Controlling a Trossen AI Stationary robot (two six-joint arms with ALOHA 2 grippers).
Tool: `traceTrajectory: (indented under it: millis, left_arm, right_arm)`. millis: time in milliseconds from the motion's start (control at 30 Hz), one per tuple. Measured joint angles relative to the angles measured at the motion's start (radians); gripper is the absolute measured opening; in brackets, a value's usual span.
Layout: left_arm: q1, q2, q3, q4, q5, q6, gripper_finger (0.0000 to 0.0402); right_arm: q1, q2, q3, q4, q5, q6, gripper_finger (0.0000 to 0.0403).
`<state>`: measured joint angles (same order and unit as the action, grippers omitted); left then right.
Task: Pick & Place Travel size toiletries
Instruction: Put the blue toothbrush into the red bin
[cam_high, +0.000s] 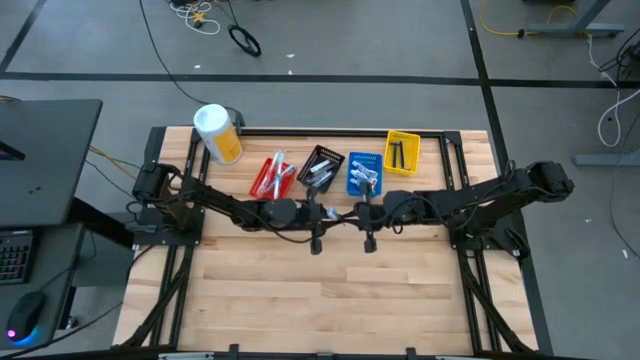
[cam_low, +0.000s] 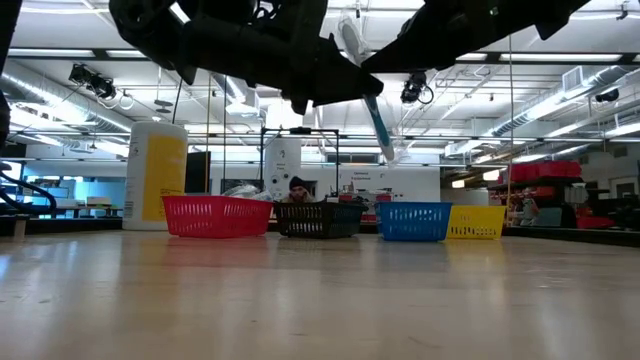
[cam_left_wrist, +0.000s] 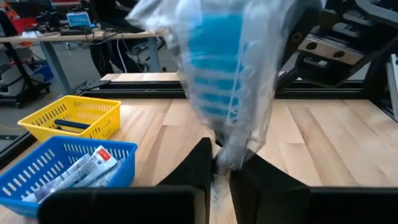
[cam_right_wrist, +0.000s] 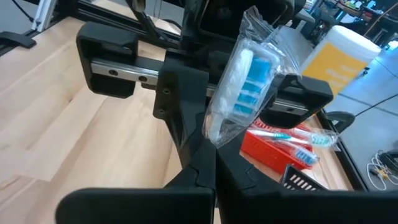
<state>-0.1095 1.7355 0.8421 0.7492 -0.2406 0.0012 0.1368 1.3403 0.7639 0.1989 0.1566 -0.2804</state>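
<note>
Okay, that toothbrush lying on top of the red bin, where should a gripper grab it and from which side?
Take the toothbrush by its slim handle near the middle, from straight above, fingers across its width. It lies flat on top of the red bin, bristle end past the rim. The left gripper and right gripper each hold a clear packet now.

Bench (cam_high: 300, 300): pale wood planks, smooth, slight sheen. Left claw (cam_left_wrist: 222, 167) and right claw (cam_right_wrist: 214, 163): matt black plastic. Wrapped toothbrush (cam_right_wrist: 245, 81): clear, crinkled, glossy film over blue and white plastic. Baskets, yellow (cam_left_wrist: 68, 115) and blue (cam_left_wrist: 37, 162): slotted plastic. Canister (cam_high: 217, 133): smooth yellow, white lid.
</note>
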Motion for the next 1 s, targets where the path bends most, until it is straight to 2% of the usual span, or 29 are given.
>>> traceTrajectory:
  millis: [133, 333, 500, 600, 767, 833, 900, 1000]
  left_arm:
    - [0.007, 0.000, 0.000, -0.002, 0.001, -0.009, 0.0035]
    - [0.010, 0.000, 0.000, -0.032, -0.009, -0.041, 0.0048]
    - [0.012, 0.000, 0.000, -0.054, -0.089, -0.035, 0.0036]
    - [0.023, -0.002, 0.000, -0.103, -0.159, -0.036, 0.0036]
    - [0.055, -0.031, -0.001, -0.255, -0.233, -0.073, 0.0043]
    - [0.074, -0.062, 0.001, -0.316, -0.272, -0.075, 0.0043]
    - [0.098, -0.118, 0.000, -0.406, -0.303, -0.098, 0.0036]
    - [0.140, -0.225, 0.001, -0.527, -0.309, -0.152, 0.0036]
  right_arm:
    - [-0.001, 0.000, 0.000, -0.006, 0.001, 0.029, 0.0007]
    - [-0.004, 0.000, 0.000, -0.041, 0.000, 0.056, 0.0043]
    - [-0.013, 0.000, 0.000, -0.043, 0.005, 0.066, 0.0069]
    - [-0.015, 0.000, 0.000, -0.105, 0.073, 0.096, 0.0075]
    - [-0.015, 0.000, 0.000, -0.296, 0.310, 0.141, 0.0076]
    - [-0.016, 0.000, 0.000, -0.360, 0.369, 0.150, 0.0076]
    - [-0.015, 0.000, 0.000, -0.401, 0.381, 0.169, 0.0076]
    - [-0.015, 0.000, 0.000, -0.428, 0.342, 0.176, 0.0076]
